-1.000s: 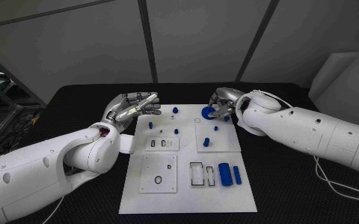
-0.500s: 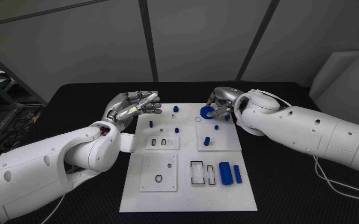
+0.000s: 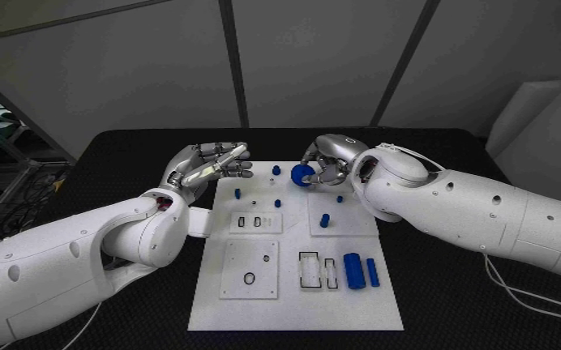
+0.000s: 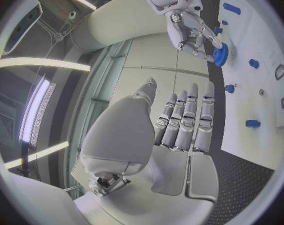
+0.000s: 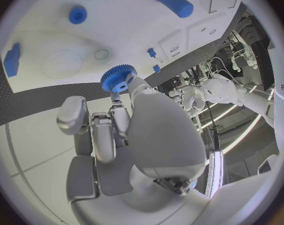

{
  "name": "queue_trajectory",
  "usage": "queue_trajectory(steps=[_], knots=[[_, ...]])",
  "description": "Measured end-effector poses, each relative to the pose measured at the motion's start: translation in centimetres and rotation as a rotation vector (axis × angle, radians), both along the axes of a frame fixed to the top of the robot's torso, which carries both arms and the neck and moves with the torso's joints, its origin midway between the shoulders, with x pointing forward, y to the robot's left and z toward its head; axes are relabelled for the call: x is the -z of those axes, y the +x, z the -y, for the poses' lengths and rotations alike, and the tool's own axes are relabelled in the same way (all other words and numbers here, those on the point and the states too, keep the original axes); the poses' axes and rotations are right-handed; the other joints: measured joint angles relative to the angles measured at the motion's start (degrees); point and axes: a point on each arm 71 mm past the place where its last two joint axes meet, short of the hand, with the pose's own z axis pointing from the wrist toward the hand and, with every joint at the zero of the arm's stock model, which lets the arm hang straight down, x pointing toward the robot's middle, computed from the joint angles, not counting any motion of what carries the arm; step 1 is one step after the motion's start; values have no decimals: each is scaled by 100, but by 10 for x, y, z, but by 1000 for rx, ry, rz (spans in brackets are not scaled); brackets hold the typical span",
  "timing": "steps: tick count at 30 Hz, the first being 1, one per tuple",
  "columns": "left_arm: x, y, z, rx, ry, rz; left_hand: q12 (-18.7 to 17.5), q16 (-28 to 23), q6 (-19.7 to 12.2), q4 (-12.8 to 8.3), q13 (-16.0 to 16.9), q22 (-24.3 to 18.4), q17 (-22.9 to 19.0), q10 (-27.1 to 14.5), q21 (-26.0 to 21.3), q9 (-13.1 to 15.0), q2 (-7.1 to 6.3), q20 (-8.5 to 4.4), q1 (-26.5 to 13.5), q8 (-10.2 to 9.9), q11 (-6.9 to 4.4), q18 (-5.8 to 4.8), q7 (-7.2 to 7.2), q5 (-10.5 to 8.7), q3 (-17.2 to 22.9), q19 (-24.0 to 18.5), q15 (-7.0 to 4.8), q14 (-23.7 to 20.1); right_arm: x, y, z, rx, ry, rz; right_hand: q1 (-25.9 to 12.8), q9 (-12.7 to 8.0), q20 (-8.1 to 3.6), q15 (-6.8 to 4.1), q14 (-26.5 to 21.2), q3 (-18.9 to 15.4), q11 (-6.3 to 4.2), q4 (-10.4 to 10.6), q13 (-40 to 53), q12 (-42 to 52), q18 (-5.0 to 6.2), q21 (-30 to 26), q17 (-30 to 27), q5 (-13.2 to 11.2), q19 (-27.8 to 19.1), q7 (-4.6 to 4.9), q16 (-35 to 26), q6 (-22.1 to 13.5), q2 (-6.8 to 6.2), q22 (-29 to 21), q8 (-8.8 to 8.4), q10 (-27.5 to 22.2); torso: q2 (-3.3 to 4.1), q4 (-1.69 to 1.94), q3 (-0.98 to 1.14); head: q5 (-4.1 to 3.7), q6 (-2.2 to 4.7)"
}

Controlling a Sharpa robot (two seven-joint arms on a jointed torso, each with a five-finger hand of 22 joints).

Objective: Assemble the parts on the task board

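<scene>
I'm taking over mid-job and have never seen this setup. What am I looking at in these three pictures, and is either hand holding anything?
This is a two-armed robot at a black table. The square picture looks down from its head; each round picture comes from a camera at one wrist, behind that arm's own hand.

In the middle lies the white task board with small blue pieces on it: pegs standing near the far end, and a thick blue cylinder lying beside a thinner one near the right front.

The right hand holds a blue toothed wheel in its fingertips over the board's far end; the right wrist view shows the teeth clearly. The left hand holds nothing, its fingers stretched out beside the board's left edge.
</scene>
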Motion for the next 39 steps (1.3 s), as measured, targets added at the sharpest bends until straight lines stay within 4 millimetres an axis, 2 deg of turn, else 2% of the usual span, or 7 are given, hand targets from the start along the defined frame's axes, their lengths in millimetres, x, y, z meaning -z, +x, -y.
queue_trajectory(steps=[9,16,25,39], knots=[[0,0,-3,-5,5,1,0,0,0,0,0,0,-1,0,0,0,0,0,0,-24,0,0,0,0,0,0,0,0,-2,3,-38,-30,26,40,0,0,-21,0,0,15,0,-16,10,0,0,0,0,-1,20,1,0,1,-1,9,-32,0,2,10,-11,41,8],[0,0,-3,-4,6,1,0,0,0,-6,0,1,-1,0,0,0,0,0,0,-24,0,1,0,0,-6,0,0,0,3,9,-54,-33,21,47,-38,0,-1,1,0,24,0,-26,1,0,1,0,-1,-2,40,2,0,5,-39,8,-17,0,10,11,-9,58,-1],[0,0,-2,-3,6,1,0,0,1,-16,0,1,2,0,0,0,-1,0,1,-24,0,-1,0,0,-16,0,0,0,9,14,-66,-37,5,46,-53,1,-1,1,0,42,0,-26,1,0,1,0,-1,18,40,0,-1,28,-55,8,-18,0,11,7,-3,87,-28],[0,0,-2,-3,7,2,0,-20,1,-16,0,-4,3,1,0,0,-1,21,1,-23,-1,0,0,0,-16,-21,0,0,19,17,-72,-48,-32,25,-75,-2,-1,1,0,71,0,-41,-30,-36,1,0,-1,17,40,-1,-1,60,-77,-39,-56,0,8,-3,5,101,-47]])
